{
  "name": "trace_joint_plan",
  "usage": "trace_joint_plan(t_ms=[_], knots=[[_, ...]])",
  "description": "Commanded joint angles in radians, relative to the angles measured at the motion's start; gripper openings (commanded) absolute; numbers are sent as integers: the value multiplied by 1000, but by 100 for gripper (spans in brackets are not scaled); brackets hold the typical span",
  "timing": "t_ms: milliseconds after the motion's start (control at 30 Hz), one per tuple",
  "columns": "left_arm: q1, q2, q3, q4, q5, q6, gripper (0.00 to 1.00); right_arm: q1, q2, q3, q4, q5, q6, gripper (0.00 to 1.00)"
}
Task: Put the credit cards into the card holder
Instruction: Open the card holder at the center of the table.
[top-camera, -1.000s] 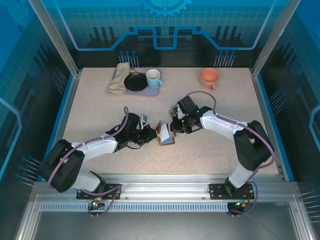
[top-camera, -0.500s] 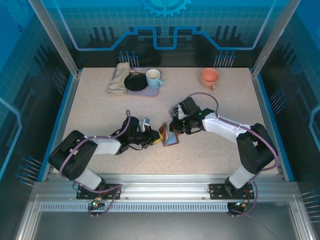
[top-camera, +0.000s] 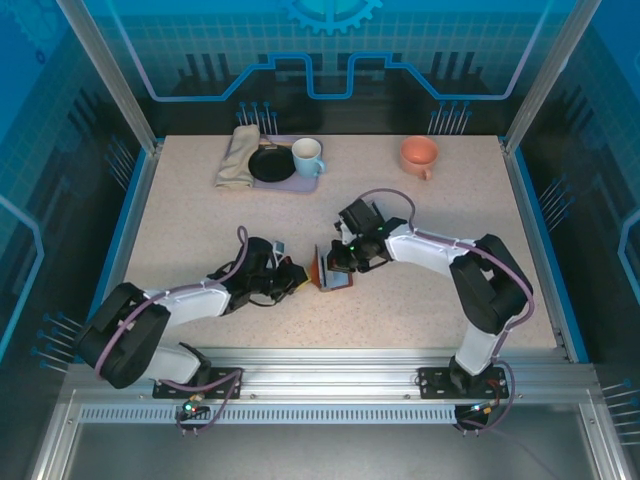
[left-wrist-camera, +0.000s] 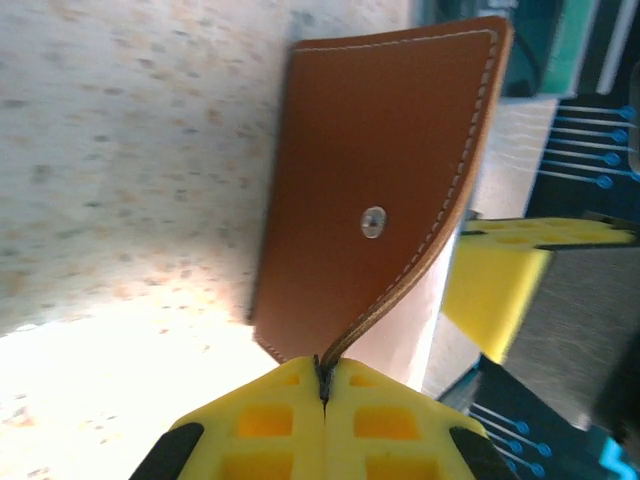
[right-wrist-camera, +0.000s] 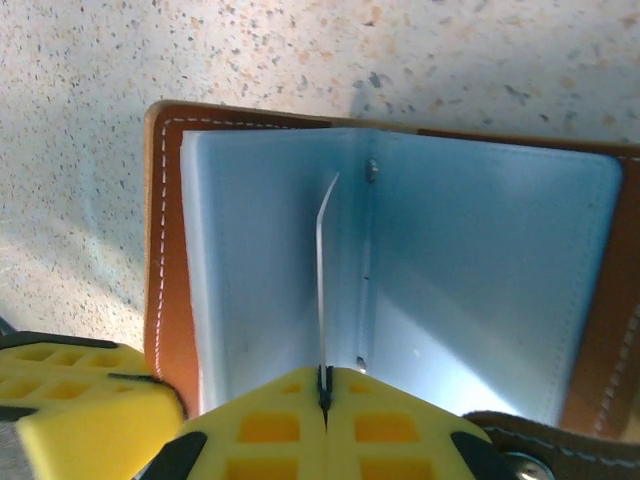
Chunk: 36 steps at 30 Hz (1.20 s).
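The card holder (top-camera: 332, 272) has shifted slightly left at mid-frame, left jaws pinching its brown flap edge, while right jaws pinch a white credit card (right-wrist-camera: 322, 280) edge-on, its long axis pointing straight ahead into the blue fold.

The card holder (top-camera: 331, 272) sits in the middle of the table (top-camera: 200, 220) between the left gripper (top-camera: 300, 277) on its left and the right gripper (top-camera: 340, 262) on its right, a card (right-wrist-camera: 322, 270) inside it; far back lie a cloth (top-camera: 237, 157), pan (top-camera: 270, 163) and mug (top-camera: 307, 157) at left, a cup (top-camera: 419, 154) at right.
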Motion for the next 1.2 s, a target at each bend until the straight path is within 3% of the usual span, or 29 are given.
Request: trace_joint_plan(t_ms=[0,67,333,467,767,1167], knots=[[6,-6,-43,-185,-95,6,3,40,30,64,-62,36,-28,1],[6,-17,-39,-216,-106,13,8,56,51,90,-101,73,-37,1],[4,-85,29,-338,-141,113,49,57,85,77,-130,119,-39,0],[19,-95,43,-359,-145,138,57,46,76,59,-133,133,-43,0],[66,27,146,-353,-27,216,61,11,38,3,-77,75,-31,0],[71,154,224,-373,-2,253,64,-23,-36,-36,-51,55,-32,0]])
